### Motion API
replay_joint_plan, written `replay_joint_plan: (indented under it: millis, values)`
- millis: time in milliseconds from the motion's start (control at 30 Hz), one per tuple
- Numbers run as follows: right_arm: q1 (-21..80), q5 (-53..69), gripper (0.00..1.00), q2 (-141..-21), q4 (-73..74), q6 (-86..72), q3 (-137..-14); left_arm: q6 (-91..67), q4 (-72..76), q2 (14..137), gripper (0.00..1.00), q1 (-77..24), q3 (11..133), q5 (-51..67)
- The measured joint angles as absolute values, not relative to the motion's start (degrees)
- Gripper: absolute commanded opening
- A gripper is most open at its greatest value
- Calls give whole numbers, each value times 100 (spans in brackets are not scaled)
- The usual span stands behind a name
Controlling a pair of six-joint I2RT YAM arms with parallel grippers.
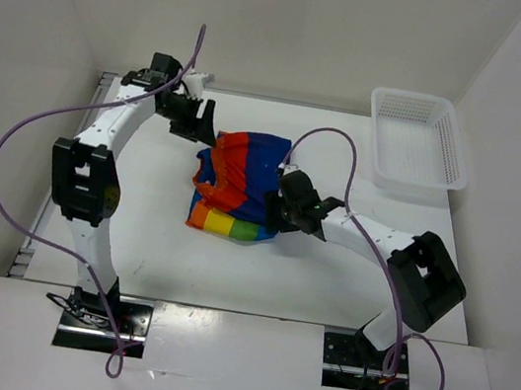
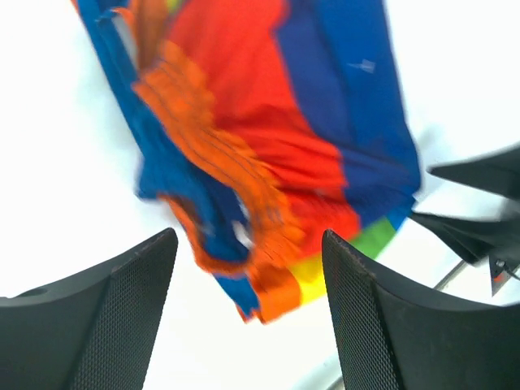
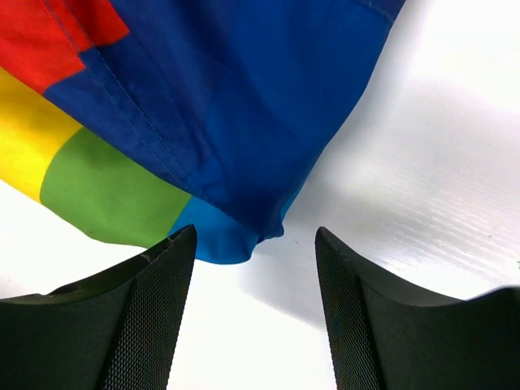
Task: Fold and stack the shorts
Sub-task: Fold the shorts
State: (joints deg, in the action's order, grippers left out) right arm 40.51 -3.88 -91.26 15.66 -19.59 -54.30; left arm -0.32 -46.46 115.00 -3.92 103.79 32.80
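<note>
The shorts (image 1: 237, 183) lie in a loose, rumpled bundle near the middle of the white table (image 1: 153, 237), blue and red on top, with yellow, green and orange stripes along the near edge. In the left wrist view, a small white patch (image 2: 241, 233) by the gathered orange band is too blurred to read. The left gripper (image 1: 195, 124) hovers just beyond the far-left corner, fingers spread wide, holding nothing. The right gripper (image 1: 282, 214) sits at the right edge, partly open and empty, the blue hem just ahead of it. A white mesh basket (image 1: 412, 185) stands well apart at the far right.
</note>
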Motion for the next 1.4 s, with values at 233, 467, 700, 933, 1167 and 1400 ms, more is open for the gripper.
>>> replay_joint_plan:
  millis: [233,467,700,933,1167,1400]
  values:
    - [4051,-340,66,-9544,1590,-1970,-5450,-21,-4829,10792,80,-926,9323,2961]
    - [4051,-235,66,-9638,1586,-1970,-5478,-27,-4746,11480,77,-1068,8626,2408]
    - [4051,-104,66,-9765,1557,-2014,-5487,-36,-4451,11476,41,-1219,8578,2248]
    - [4051,-38,44,-9797,1522,-2025,-5487,-36,-4491,11476,0,-1251,8121,2285]
    - [4051,25,14,-9841,1514,-2082,-5487,-34,-4652,10884,0,-823,8270,2609]
    - [4058,-185,0,-9861,1511,-2403,-5487,-27,-4661,10210,0,-742,8337,3041]
